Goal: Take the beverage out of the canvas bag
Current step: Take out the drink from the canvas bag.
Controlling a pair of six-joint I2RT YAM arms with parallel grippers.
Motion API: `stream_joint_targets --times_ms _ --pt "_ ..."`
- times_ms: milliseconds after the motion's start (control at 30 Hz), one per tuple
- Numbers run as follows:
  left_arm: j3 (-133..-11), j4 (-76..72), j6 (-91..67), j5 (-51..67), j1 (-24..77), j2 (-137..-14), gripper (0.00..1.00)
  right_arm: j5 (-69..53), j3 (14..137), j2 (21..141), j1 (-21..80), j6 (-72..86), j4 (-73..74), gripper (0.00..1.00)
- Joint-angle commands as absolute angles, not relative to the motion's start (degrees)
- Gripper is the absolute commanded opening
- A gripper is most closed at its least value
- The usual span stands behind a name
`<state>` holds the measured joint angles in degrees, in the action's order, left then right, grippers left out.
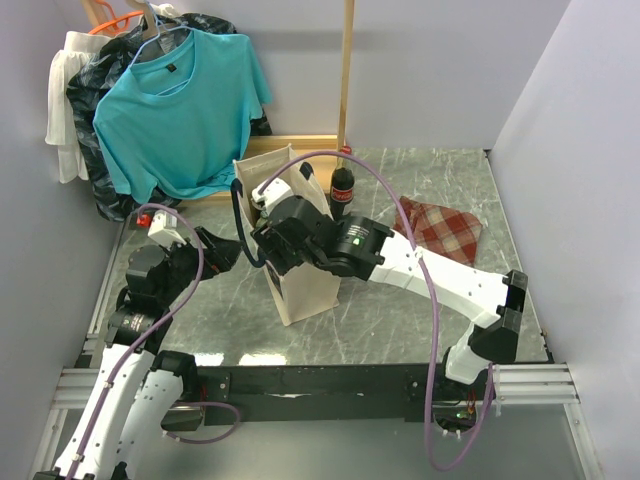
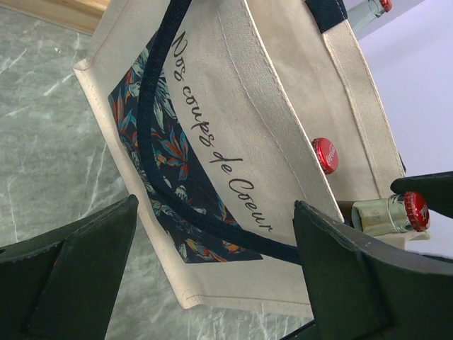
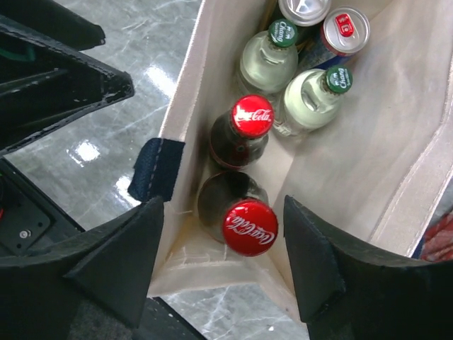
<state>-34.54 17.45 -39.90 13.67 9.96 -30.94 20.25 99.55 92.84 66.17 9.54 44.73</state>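
The cola bottle I judge easiest to take stands upright in the near corner of the canvas bag, red cap up, with a second cola bottle touching it just behind, and two green-capped clear bottles and two cans further in. The bag stands about mid-counter, a little towards the left edge. My right jaws hang over its open mouth, standing apart with the near cap between them and a gap showing on each side; they hold nothing yet. To do this well, I should go lower so the pads meet the neck under the cap rather than its slippery rim, and stay square to the bottle. I should also keep the left-hand pad clear of the bag wall and the navy handle just beside it, since cloth pinched in the grip would drag the bag up too. Then lift straight, so the neighbour is not knocked. My left jaws are wide, empty, facing the printed side of the bag; they could steady it. Another bottle stands behind the bag towards the far edge of the counter, and a plaid cloth lies towards the right edge.
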Motion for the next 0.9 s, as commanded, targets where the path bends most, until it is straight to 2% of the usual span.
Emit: stream_joint_targets --times_ms 0,467,600,667,833,867 --pt "-35.33 16.35 -39.37 13.53 10.02 -30.5 0.96 19.08 100.02 91.5 64.78 10.55 42.98 0.67" --pt "-34.8 15.82 -39.38 13.62 10.02 -31.2 0.96 18.63 97.56 89.74 63.81 11.34 43.94 0.64" --pt "-34.98 15.91 -39.2 13.45 10.02 -31.29 0.96 18.89 97.21 89.82 63.72 11.25 43.42 0.57" --pt "-34.98 15.91 -39.2 13.62 10.02 -31.38 0.96 18.63 97.12 90.0 63.63 10.99 43.16 0.49" --pt "-35.16 16.17 -38.94 13.36 10.02 -31.55 0.96 18.81 97.73 90.88 63.46 10.99 43.42 0.49" --pt "-35.16 16.26 -38.94 13.27 10.02 -31.55 0.96 18.81 97.82 90.88 63.46 10.9 43.59 0.46"
